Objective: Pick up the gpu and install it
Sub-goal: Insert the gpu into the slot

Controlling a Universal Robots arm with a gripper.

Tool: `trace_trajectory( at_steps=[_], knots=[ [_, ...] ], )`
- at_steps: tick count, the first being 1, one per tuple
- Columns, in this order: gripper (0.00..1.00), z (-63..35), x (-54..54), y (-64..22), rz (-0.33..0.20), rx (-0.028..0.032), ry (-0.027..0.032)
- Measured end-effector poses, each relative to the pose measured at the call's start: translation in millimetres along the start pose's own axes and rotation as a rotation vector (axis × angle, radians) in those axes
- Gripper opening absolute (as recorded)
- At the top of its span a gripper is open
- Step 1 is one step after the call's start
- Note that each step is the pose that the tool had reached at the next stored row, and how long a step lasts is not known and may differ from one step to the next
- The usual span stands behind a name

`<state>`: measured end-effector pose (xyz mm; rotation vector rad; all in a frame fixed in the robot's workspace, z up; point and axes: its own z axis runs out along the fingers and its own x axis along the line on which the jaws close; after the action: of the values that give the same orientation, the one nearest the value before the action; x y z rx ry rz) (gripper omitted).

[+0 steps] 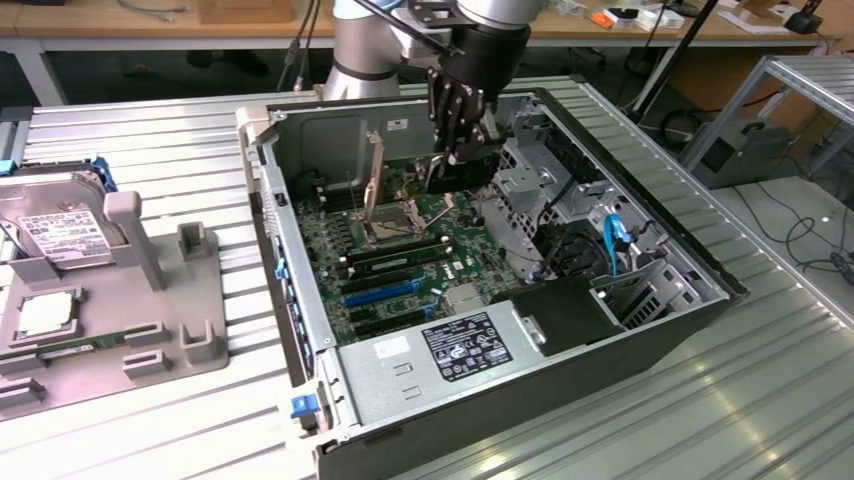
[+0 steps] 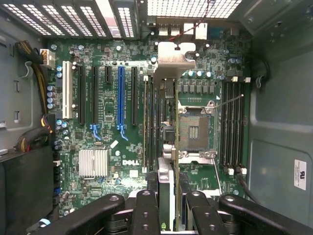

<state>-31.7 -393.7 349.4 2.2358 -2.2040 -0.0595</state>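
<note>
- The black two-fingered gripper (image 1: 461,150) on the arm hangs inside the open dark grey computer case (image 1: 694,290), which lies on its side on the ribbed metal table (image 1: 761,390).
- Pick-up looks done: the gripper (image 2: 171,208) is closed on the gpu (image 2: 166,178), a thin dark expansion card seen edge-on in the wrist view, with its silvery-tan metal bracket (image 2: 175,58) at the far end.
- In the exterior view the gpu (image 1: 465,175) shows as a dark block under the fingertips, held clear above the green motherboard (image 1: 454,255).
- It hovers near the square silver processor socket (image 2: 194,129), beside the long black memory sticks.
- Installing is not yet done: the long blue expansion slot (image 2: 121,95) and the black slots next to it stand unfilled, apart from the card.
- By my judgement the task is about halfway: grasped and carried in, not seated.
</note>
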Motion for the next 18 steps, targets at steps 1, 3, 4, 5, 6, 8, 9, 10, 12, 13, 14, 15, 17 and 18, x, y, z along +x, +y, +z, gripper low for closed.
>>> trace_trajectory(
  at_steps=[1, 3, 4, 5, 6, 8, 9, 10, 12, 13, 14, 15, 17, 18],
  knots=[
    [0.27, 0.3, 0.0, 0.0, 0.000, 0.0000, 0.0001],
    [0.27, 0.7, 0.0, 0.0, 0.000, 0.0000, 0.0000],
    [0.27, 1.1, 0.0, 0.0, 0.000, 0.0000, 0.0000],
    [0.27, 1.4, 0.0, 0.0, 0.000, 0.0000, 0.0000],
    [0.27, 1.7, 0.0, 0.0, 0.000, 0.0000, 0.0000],
    [0.27, 2.2, 0.1, -0.1, 0.000, 0.0000, 0.0000],
    [0.27, 2.3, 0.1, -0.1, 0.000, 0.0000, 0.0001],
    [0.27, 2.5, 0.1, -0.1, 0.000, 0.0000, 0.0000],
    [0.27, 2.7, 0.1, -0.1, 0.000, 0.0000, 0.0000],
    [0.27, 3.0, 0.1, -0.1, 0.000, 0.0001, 0.0000],
    [0.27, 3.3, 0.1, -0.1, 0.000, 0.0000, 0.0000],
    [0.27, 3.6, 0.1, -0.1, 0.000, 0.0000, -0.0001],
    [0.27, 4.1, 0.1, -0.1, 0.000, 0.0000, 0.0000],
    [0.27, 4.3, 0.1, -0.1, 0.000, 0.0000, 0.0000]
  ],
)
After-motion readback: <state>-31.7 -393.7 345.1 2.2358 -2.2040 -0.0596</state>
